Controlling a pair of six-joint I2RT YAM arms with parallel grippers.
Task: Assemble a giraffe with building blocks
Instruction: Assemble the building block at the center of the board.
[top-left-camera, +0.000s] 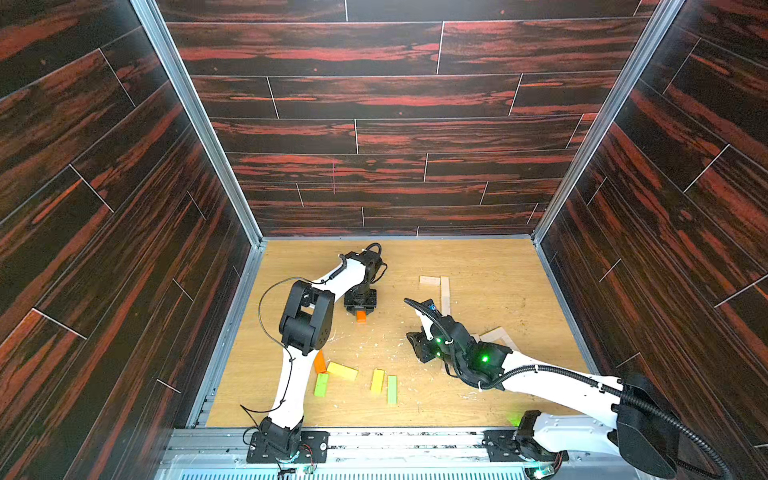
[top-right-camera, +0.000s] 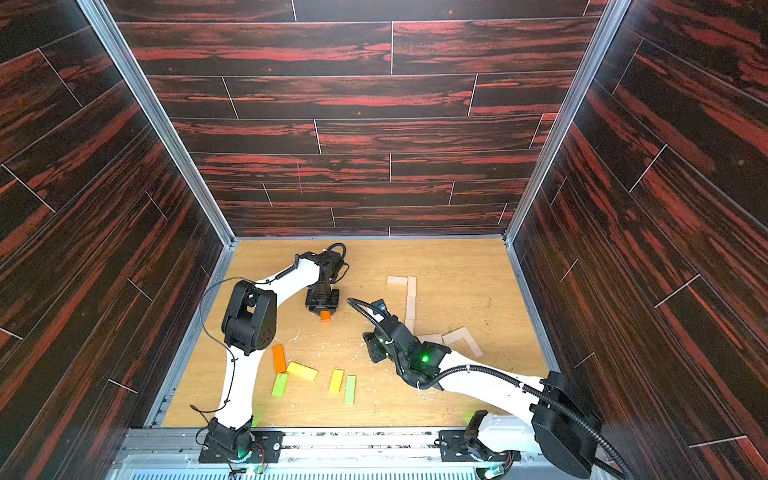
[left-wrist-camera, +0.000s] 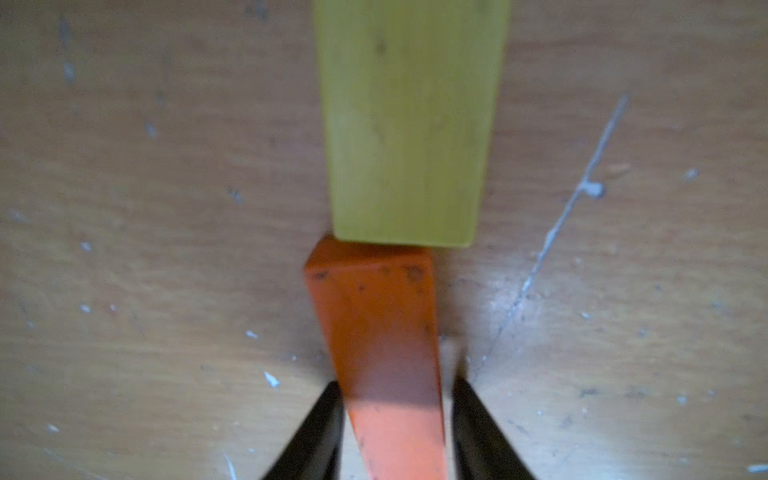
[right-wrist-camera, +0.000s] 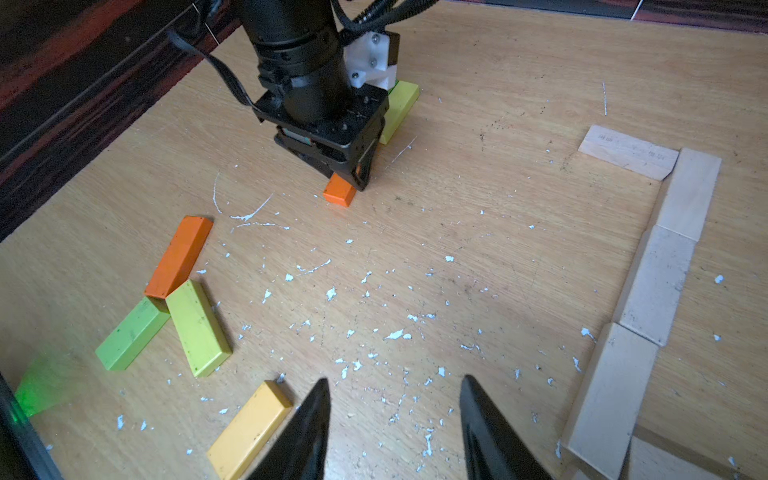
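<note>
The small flat orange wooden plank (left-wrist-camera: 382, 332) lay on the worktop (left-wrist-camera: 166, 208), its end touching a yellow-green painted plank (left-wrist-camera: 411, 124). The left tool (left-wrist-camera: 395, 380) stood astride it, jaws slightly parted. The right tool (right-wrist-camera: 395, 378) gaped empty. The plank looked light, stiff and slick, and its long edges suited a pinch at mid-length.

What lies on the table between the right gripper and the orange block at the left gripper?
Only bare table with white flecks lies between the right gripper and the orange block at the left gripper; the right wrist view shows it.
</note>
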